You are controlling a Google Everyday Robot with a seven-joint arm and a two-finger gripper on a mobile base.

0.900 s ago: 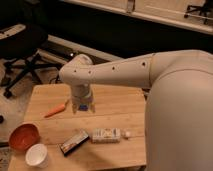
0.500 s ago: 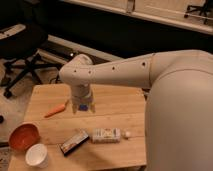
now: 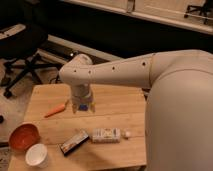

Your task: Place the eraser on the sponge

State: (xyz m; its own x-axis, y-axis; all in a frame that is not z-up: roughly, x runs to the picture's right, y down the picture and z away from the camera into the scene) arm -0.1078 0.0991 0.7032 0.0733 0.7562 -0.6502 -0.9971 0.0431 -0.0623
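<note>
Hand (image 3: 82,104) hung low over the far-left part of the surface, pointing straight down under its thick pale wrist, and whether it was apart or together I could not tell from where I stood. Behind it the big white arm (image 3: 120,72) reached in from the right and filled most of that side of the room. The wooden surface (image 3: 117,107) lay beneath, with a black office chair (image 3: 22,55) on the floor beyond its far-left corner.

At the near-left corner sat an orange bowl (image 3: 22,137), and just nearer than it a white cup (image 3: 37,155), the two almost touching. Toward the near middle lay a pale patterned packet (image 3: 105,135), its white cap pointing right. The eraser (image 3: 74,142) lay flat just left of that packet, dark with a pale edge, angled a little, and well apart from the hand. An orange carrot-like stick (image 3: 55,110) rested left of the hand, slanting. The sponge (image 3: 91,106) showed only as bits of dark blue right under the hand, mostly hidden by it; whether the hand touched it I could not make out.
</note>
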